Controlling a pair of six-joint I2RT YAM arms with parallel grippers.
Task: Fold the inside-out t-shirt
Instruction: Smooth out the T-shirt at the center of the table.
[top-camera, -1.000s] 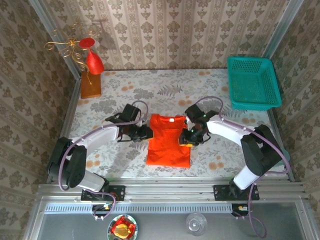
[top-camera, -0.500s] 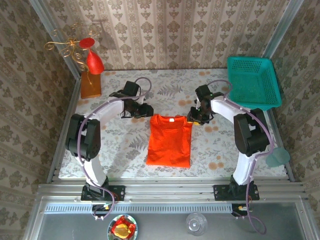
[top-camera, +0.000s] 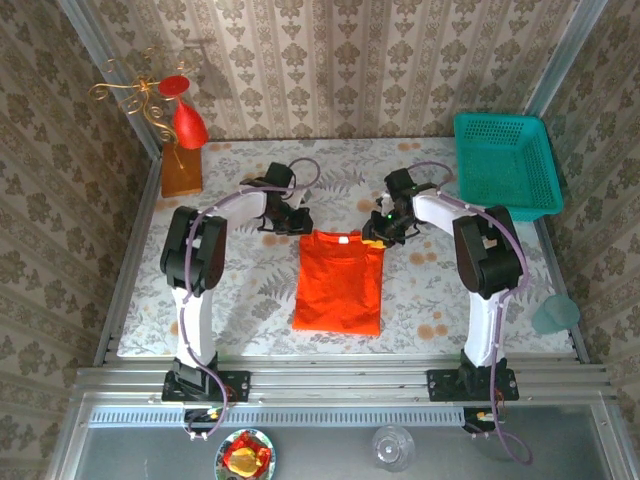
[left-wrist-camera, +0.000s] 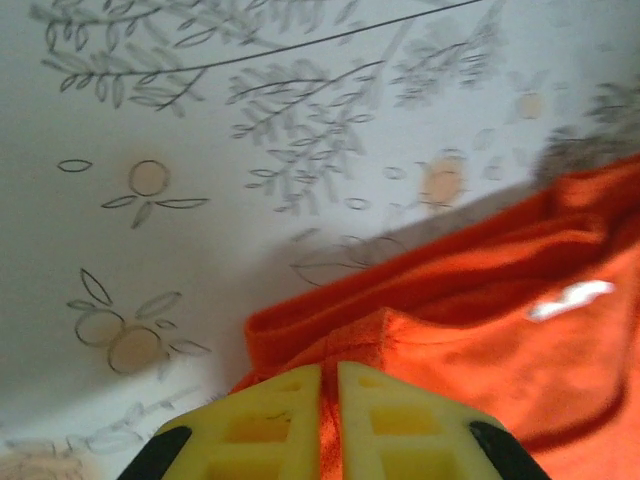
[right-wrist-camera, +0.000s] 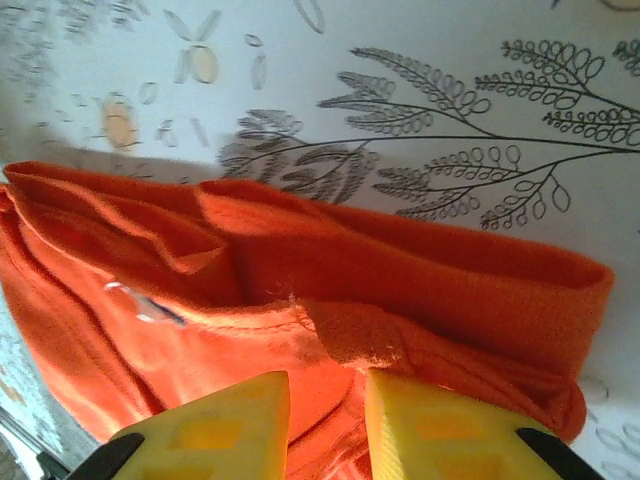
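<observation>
The inside-out t-shirt lies flat on the flowered tablecloth, bright orange-red, sleeves folded in to make a narrow rectangle with the collar at the far end. My left gripper is at its far left shoulder corner. In the left wrist view the yellow fingers of the left gripper are pressed together on a thin ridge of the t-shirt. My right gripper is at the far right shoulder corner. Seen from the right wrist, the right gripper has its fingers apart, straddling a fold of the t-shirt.
A teal basket stands at the far right corner. A red cone ornament with gold wire sits on a wooden block at the far left. A clear cup is at the right edge.
Both grippers moved from the shirt's sides up to its collar-end corners. The left jaws closed onto the fabric; the right jaws narrowed a little.
</observation>
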